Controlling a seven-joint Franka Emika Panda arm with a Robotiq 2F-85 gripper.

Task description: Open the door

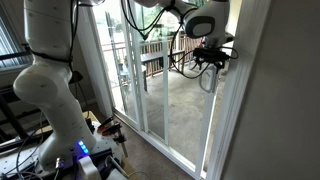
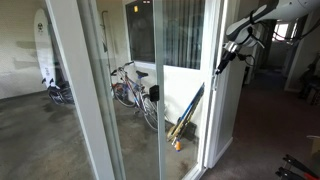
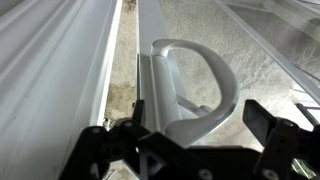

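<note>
Door [image 1: 180, 100]: tall glass slider, wht frame, grey D-handle [image 3: 222, 75].

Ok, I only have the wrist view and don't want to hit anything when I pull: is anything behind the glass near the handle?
Observer: Yes, a bicycle stands outside, behind the door.
Operator: Anything low down near the edge with the handle?
Observer: A long stick-like thing leans outside near the door's foot.
</note>
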